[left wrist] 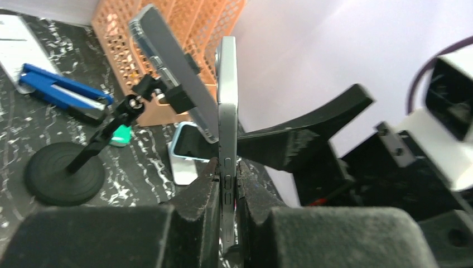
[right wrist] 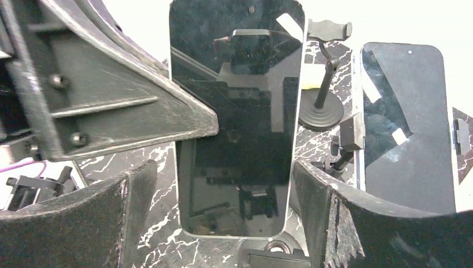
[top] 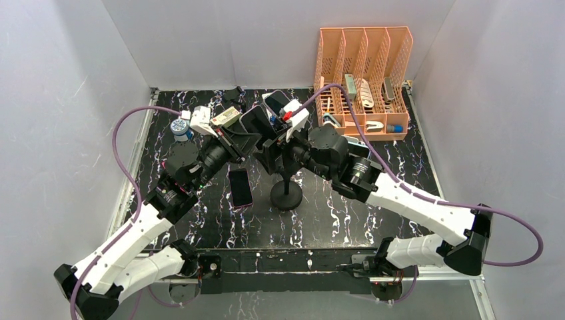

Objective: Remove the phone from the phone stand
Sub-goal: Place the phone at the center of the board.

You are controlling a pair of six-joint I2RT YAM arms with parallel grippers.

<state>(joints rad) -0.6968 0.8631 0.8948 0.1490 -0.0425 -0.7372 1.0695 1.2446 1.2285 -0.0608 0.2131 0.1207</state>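
The phone (left wrist: 227, 100) is a slim dark-screened handset with a silver edge, held upright. My left gripper (left wrist: 227, 164) is shut on it, fingers pressed on its front and back by the side buttons. In the top view the left gripper (top: 248, 139) holds the phone (top: 253, 123) above the black phone stand (top: 286, 193). My right gripper (right wrist: 226, 178) is open, its fingers (right wrist: 139, 192) either side of the phone's lower part (right wrist: 237, 111). The stand's clamp (right wrist: 279, 255) shows just below the phone's bottom edge. I cannot tell whether they touch.
A pink-edged phone (top: 240, 187) lies flat left of the stand base. A second stand holds another phone (right wrist: 407, 123) behind, and an empty stand (right wrist: 322, 109) stands to its left. An orange organiser (top: 363, 73) is at the back right. Small boxes and a roll (top: 178, 127) sit at the back left.
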